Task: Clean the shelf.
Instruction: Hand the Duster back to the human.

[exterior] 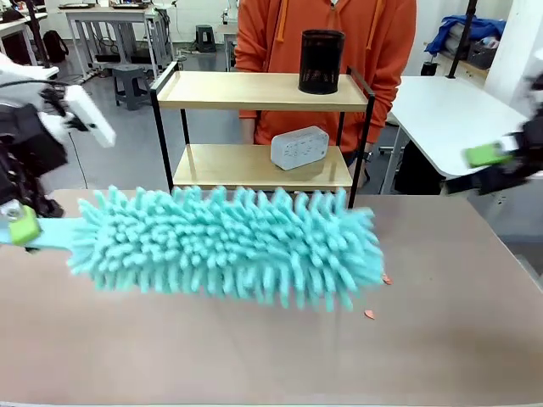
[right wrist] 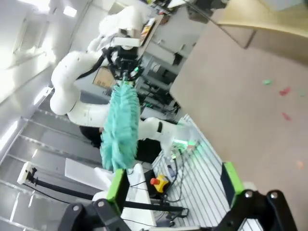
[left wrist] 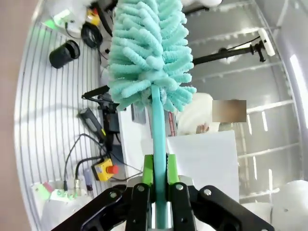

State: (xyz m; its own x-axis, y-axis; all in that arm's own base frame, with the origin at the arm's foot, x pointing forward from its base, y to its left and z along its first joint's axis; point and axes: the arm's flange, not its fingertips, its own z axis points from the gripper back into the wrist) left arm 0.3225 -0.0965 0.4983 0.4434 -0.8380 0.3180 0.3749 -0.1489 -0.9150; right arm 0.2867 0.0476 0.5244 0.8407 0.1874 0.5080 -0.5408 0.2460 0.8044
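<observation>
Holding a teal duster [exterior: 225,246] in my left claw [left wrist: 160,168], green pads clenched on both sides of its thin handle, which runs straight up between the fingers to the shaggy head. From the front, the left claw [exterior: 21,227] sits at the table's [exterior: 441,356] near left edge and the duster head reaches out to its right, stretched level well above the tabletop. The shelf [exterior: 263,93] stands beyond the duster, farther across the table than my left claw and off to its right, in front of a person in an orange hoodie [exterior: 327,59]. A black mesh cup [exterior: 321,61] is on its top board, a small white box [exterior: 299,147] on the lower one.

My right claw [right wrist: 173,185] is released, pads spread wide with nothing between them; in the front view it [exterior: 488,155] hangs blurred at the far right, off to the shelf's right side. A few small crumbs [exterior: 370,314] lie on the table below the duster's tip.
</observation>
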